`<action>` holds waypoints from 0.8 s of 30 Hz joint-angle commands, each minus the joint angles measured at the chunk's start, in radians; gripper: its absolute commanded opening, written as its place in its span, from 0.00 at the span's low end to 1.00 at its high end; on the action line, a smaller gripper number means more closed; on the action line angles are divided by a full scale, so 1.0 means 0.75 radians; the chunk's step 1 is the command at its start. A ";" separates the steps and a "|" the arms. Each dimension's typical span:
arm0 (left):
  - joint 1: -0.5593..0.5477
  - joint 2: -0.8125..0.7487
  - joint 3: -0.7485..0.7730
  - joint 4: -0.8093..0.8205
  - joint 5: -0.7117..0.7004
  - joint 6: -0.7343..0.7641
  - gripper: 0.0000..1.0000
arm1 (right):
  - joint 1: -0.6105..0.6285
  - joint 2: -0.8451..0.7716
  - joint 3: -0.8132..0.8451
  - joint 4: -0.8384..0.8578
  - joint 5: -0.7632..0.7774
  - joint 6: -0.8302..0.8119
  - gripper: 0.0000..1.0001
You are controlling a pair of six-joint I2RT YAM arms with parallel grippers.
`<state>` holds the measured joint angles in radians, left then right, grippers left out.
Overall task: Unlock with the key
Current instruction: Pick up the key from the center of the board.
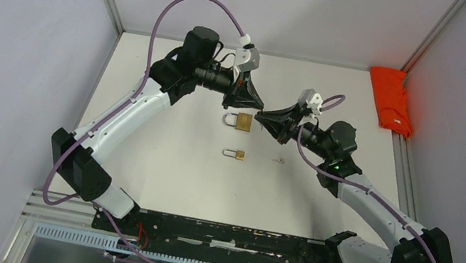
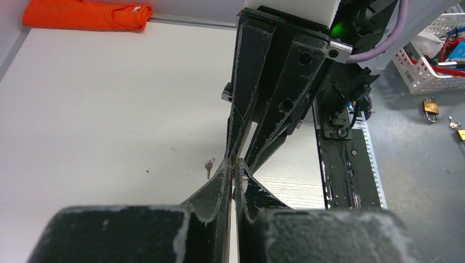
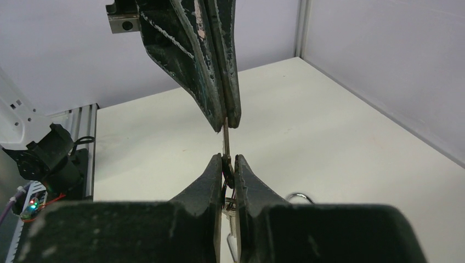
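Observation:
A thin metal key (image 3: 226,139) spans the gap between my two grippers above the table. My right gripper (image 3: 227,159) is shut on its head, with a key ring caught between the fingers. My left gripper (image 3: 226,125) is shut on the tip of the blade. In the top view the left gripper (image 1: 256,109) and right gripper (image 1: 264,116) meet tip to tip just above and to the right of a brass padlock (image 1: 243,122) lying flat on the table. The left wrist view shows my left gripper (image 2: 234,163) shut, the key almost hidden.
A smaller brass padlock (image 1: 238,154) lies nearer the arms, and a small loose key (image 1: 278,160) (image 2: 208,166) lies to its right. An orange cloth (image 1: 390,99) sits at the back right corner. Walls enclose the table on three sides.

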<state>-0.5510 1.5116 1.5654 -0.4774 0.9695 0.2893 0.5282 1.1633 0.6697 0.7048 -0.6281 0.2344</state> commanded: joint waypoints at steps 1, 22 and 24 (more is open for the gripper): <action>0.005 -0.055 -0.009 0.061 0.002 -0.045 0.09 | -0.003 -0.051 0.082 -0.122 0.023 -0.108 0.00; -0.114 0.000 0.012 0.383 -0.780 -0.628 0.09 | 0.034 0.194 0.622 -0.874 0.327 -0.117 0.00; -0.163 0.017 0.013 0.375 -0.891 -0.638 0.09 | 0.040 0.221 0.648 -0.901 0.347 -0.115 0.00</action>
<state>-0.6075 1.4990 1.5517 -0.2302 0.5110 -0.0792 0.5453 1.2953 1.0779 0.1295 -0.4503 0.1429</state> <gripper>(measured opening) 0.093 0.129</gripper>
